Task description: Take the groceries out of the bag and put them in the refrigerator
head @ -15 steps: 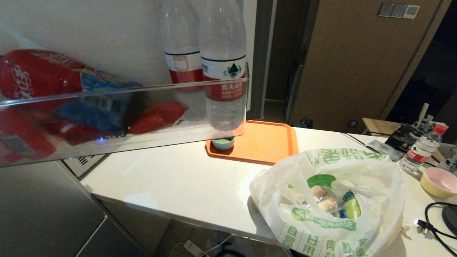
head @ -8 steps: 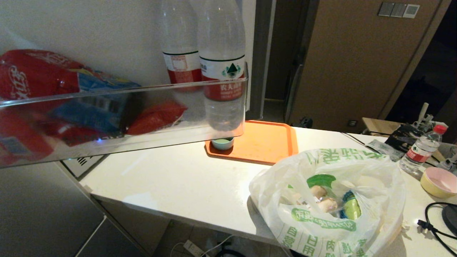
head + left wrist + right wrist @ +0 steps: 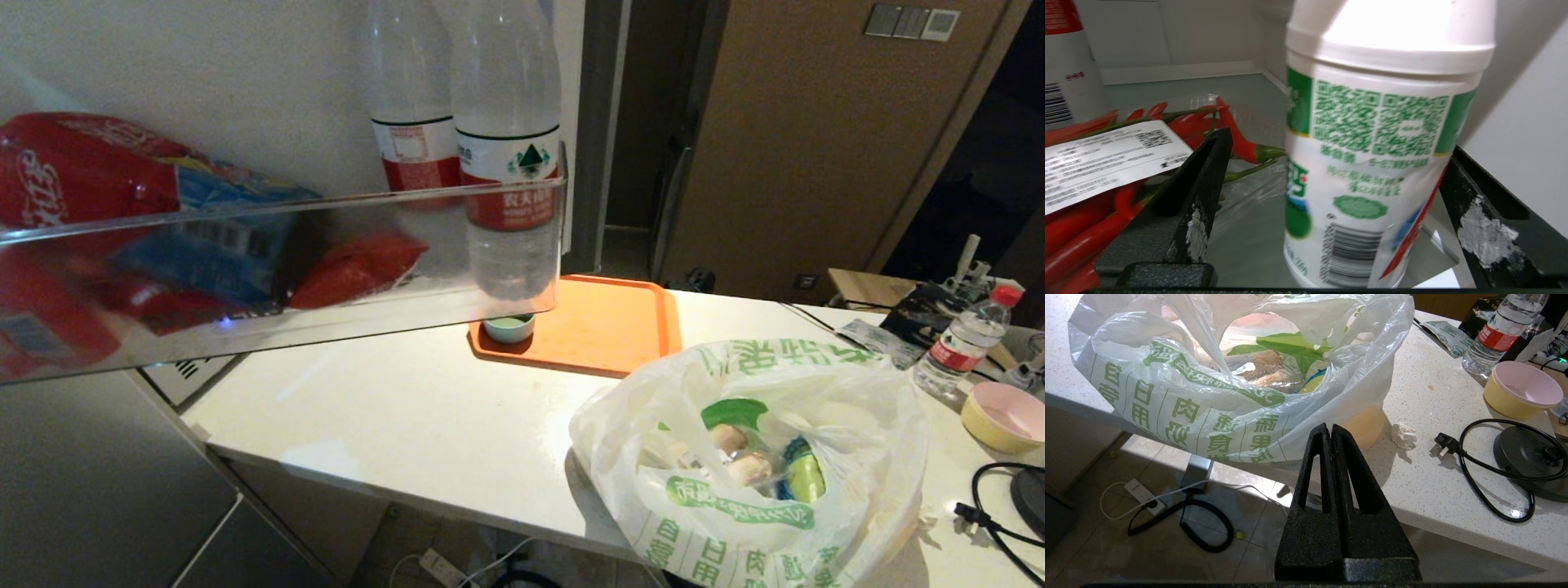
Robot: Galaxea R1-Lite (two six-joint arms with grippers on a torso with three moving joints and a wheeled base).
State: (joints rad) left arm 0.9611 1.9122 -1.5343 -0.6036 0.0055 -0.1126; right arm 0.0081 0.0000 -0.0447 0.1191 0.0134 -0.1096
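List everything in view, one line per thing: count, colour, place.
bag: one, translucent white with green characters, on the counter
groceries: several, beige and yellow-green, inside the bag
white bottle: one, green label, upright on a refrigerator shelf
chillies: one pack, red, beside the white bottle
door bottles: two, clear with red labels, in the clear door bin
snack packs: several, red and blue, same bin
tray: one, orange, on the counter
small water bottle: one, red cap, counter's right end
bowl: one, yellow, beside it
left end effector: open, either side of the white bottle
right end effector: shut, before the bag
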